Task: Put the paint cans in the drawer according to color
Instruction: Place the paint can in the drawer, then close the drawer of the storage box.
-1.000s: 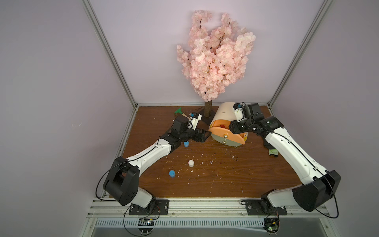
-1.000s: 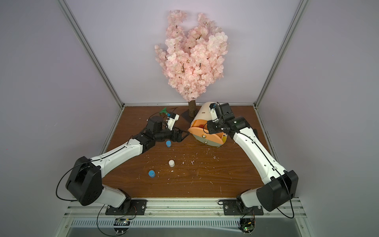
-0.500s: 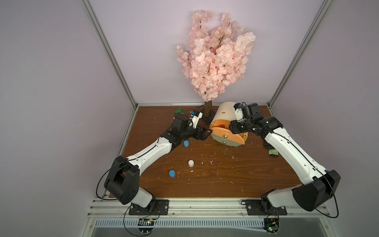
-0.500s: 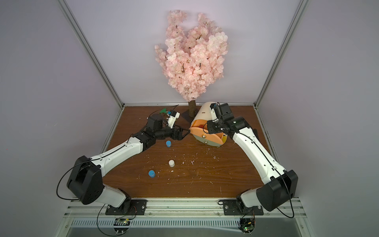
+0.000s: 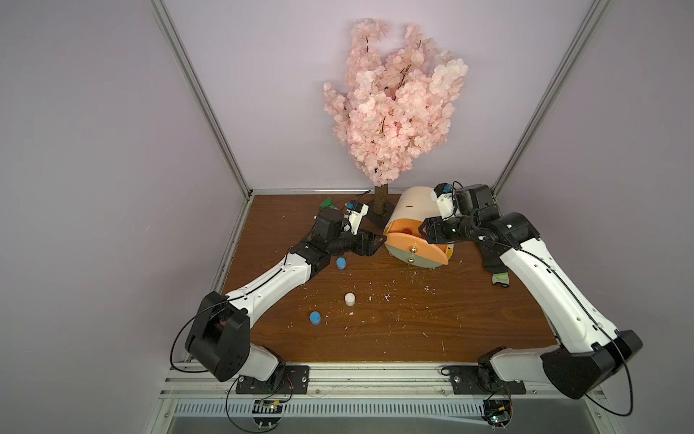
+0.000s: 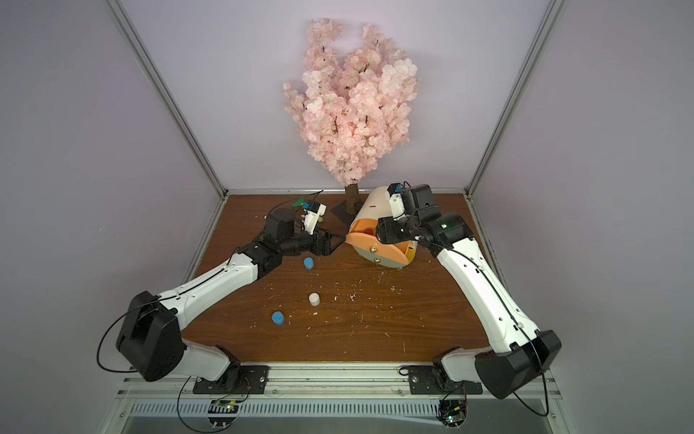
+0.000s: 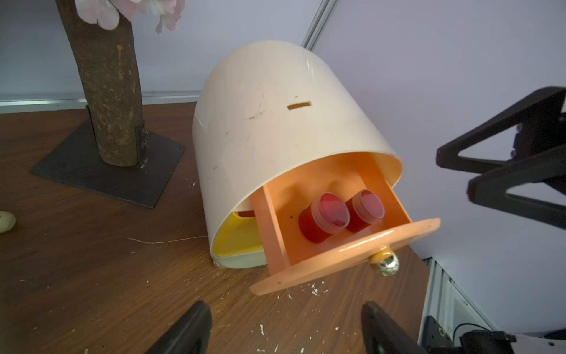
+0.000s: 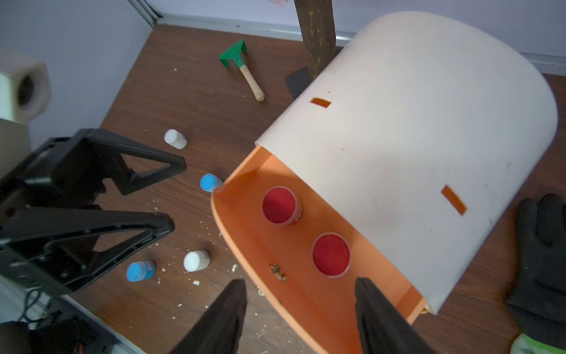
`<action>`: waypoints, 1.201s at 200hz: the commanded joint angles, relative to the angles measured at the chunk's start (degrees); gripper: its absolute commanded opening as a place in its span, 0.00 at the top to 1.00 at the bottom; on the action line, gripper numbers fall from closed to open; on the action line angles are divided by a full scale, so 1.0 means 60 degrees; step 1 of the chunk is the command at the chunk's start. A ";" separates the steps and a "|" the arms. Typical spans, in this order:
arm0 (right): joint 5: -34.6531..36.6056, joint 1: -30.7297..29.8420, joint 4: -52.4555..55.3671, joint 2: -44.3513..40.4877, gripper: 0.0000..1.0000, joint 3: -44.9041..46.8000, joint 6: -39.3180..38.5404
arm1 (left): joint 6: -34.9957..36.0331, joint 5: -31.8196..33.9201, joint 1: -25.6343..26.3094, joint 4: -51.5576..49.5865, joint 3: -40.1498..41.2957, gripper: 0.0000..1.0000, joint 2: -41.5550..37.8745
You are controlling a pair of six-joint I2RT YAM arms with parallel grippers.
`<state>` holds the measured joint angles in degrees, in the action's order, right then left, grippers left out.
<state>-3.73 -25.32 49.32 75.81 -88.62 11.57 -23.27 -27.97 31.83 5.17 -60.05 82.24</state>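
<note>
The right tool (image 8: pixel 300 282) is spreading its jaws above the pulled-out peach drawer (image 8: pixel 242 233), going from about half open to wider open. The red can (image 8: pixel 330 254) just off its fingers (image 8: pixel 376 312) is standing upright on the drawer floor, free of both, beside the other red can (image 8: pixel 279 204) (the earlier views are too small to show the grip itself). The left tool (image 5: pixel 377 244) is shifting only a touch, at the drawer front's end nearer the left edge of the bench (image 5: pixel 413 330).

Two white paint cans (image 6: pixel 314 299) and two blue paint cans (image 6: pixel 308 263) stand outside the pulled-out peach drawer (image 6: pixel 356 240).
</note>
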 commanded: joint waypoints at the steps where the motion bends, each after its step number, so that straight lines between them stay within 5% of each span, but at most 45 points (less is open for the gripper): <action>1: 0.0202 0.0025 0.0253 -0.0636 0.28 -0.0167 -0.0202 | -0.0259 -0.0189 0.0128 0.0365 0.0205 0.25 -0.0460; 41: 0.1939 0.0031 0.0280 -0.0915 0.02 0.0482 -0.0881 | -0.0711 -0.0111 0.0705 0.1043 0.0675 0.33 -0.0549; 77: 0.2251 0.0620 -0.0621 -0.0415 0.01 -0.0104 -0.0099 | -0.0817 0.0144 0.1447 0.1833 0.0666 0.46 0.0005; 145: -0.0924 0.3033 -0.4275 0.1306 0.07 -0.0366 0.1347 | -0.0273 0.0784 0.1987 0.2339 0.0114 0.61 0.0667; 240: -0.2283 0.3591 -0.3602 0.4672 0.01 -0.3342 0.0473 | 0.0456 0.1666 0.1993 0.2533 -0.0200 0.62 0.1365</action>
<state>-13.47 -3.99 27.18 101.75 -104.49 15.40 -23.11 -20.67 43.38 18.15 -58.98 89.45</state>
